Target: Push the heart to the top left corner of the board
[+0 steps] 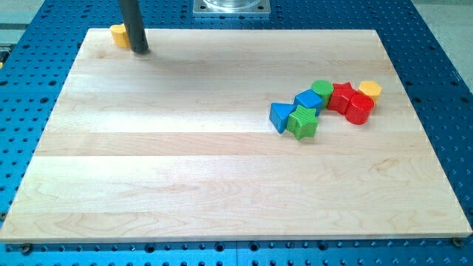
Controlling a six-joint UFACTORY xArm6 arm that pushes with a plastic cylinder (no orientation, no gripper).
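A yellow block [118,35], the heart as far as its partly hidden shape shows, lies at the top left corner of the wooden board [185,162]. My tip [140,51] stands just to its right, touching or nearly touching it. The dark rod hides the block's right side.
A cluster of blocks lies at the view's right: a blue triangle [279,117], a green star [303,123], a blue cube [308,100], a green cylinder [322,91], a red star [341,96], a red cylinder [360,108] and a yellow block [369,90]. A blue perforated table [436,89] surrounds the board.
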